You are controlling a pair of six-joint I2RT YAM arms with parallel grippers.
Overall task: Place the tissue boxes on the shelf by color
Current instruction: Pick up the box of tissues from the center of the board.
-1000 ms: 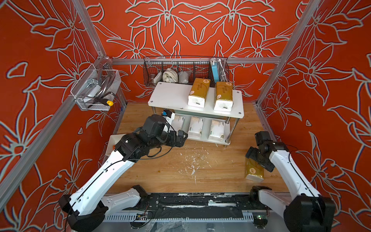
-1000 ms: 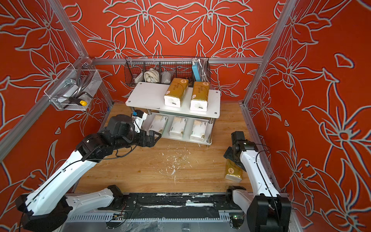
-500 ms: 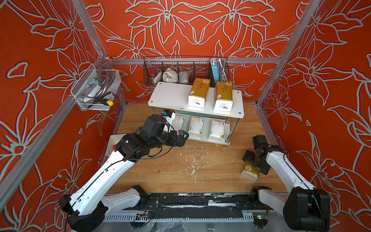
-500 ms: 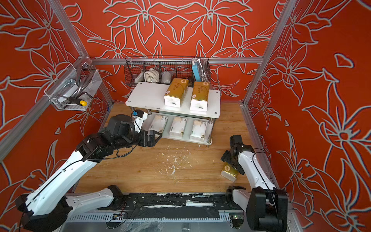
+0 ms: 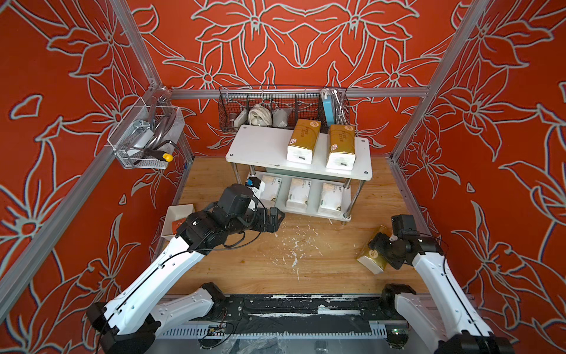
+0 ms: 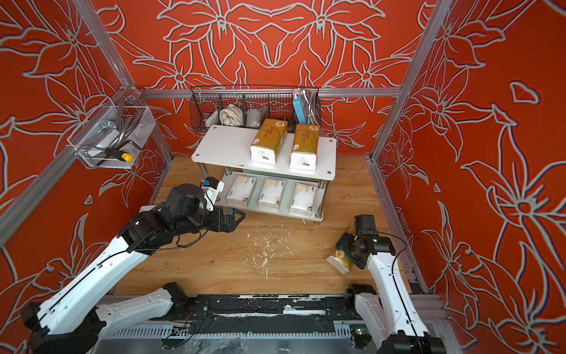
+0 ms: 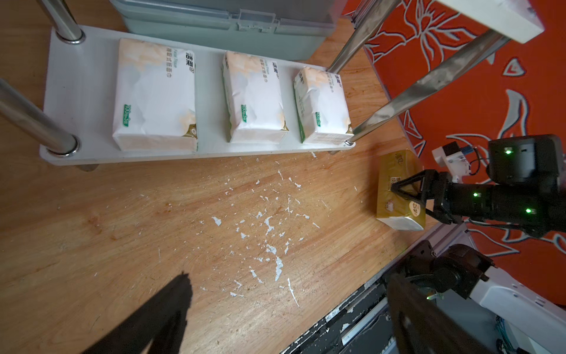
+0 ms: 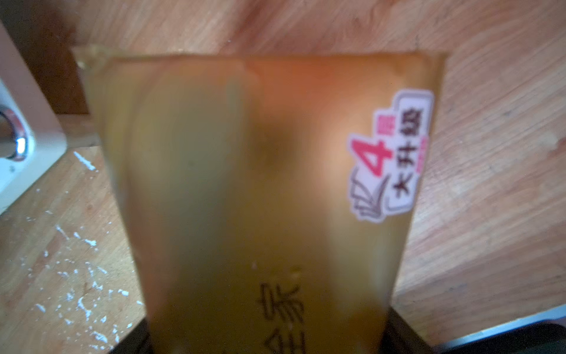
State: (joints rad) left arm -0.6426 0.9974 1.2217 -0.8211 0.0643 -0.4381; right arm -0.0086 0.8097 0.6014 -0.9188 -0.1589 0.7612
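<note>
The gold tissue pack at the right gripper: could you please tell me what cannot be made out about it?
The gold tissue pack: much of its top face is hidden under the right gripper and its wrist in both top views.
Its print: only partly in the right wrist view, the rest cut off.
The jaws: cut off by that view's lower edge; only dark stubs show.

Sticker [image 8: 393,153] on gold tissue pack [image 8: 260,184] reads "4 大升级"; white packs [image 7: 154,98] show "100".
</note>
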